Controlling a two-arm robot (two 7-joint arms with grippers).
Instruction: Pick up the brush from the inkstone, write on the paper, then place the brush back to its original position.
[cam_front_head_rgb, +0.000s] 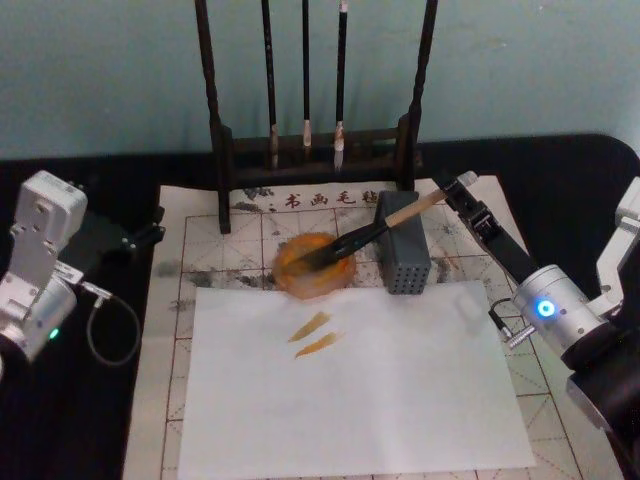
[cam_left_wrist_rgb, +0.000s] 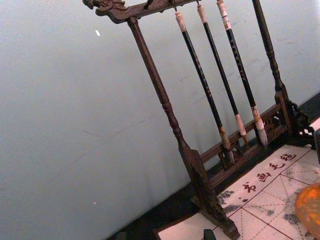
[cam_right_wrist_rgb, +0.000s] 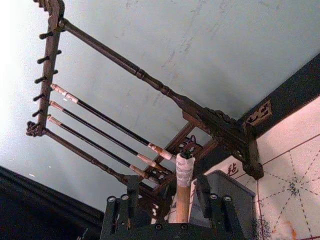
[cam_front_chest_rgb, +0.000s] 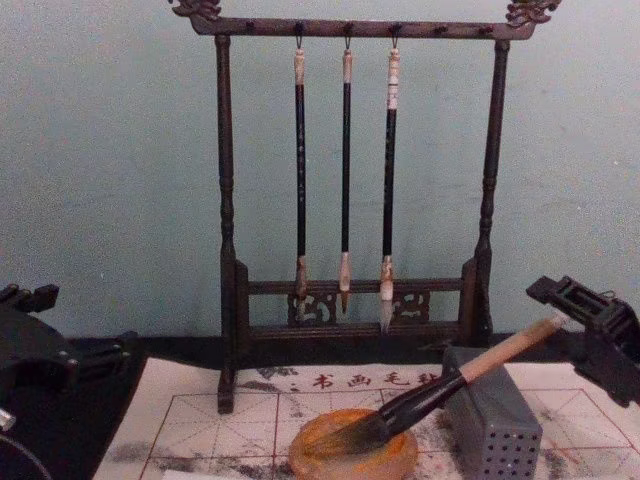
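The right end effector (cam_front_head_rgb: 448, 190), fingers spread, straddles the white-wrapped end of the large wooden-handled brush (cam_front_head_rgb: 355, 240). The brush's dark tip lies beyond it in the round orange-brown inkstone (cam_front_head_rgb: 295, 282). This looks like the grasp, so it should close on the handle without nudging it.

My bench (cam_front_head_rgb: 560, 170) is a calligraphy practice station: a rack (cam_front_chest_rgb: 226, 200) of hanging brushes, gridded paper (cam_front_head_rgb: 250, 235) with red characters, a bare teal wall (cam_front_head_rgb: 100, 80).
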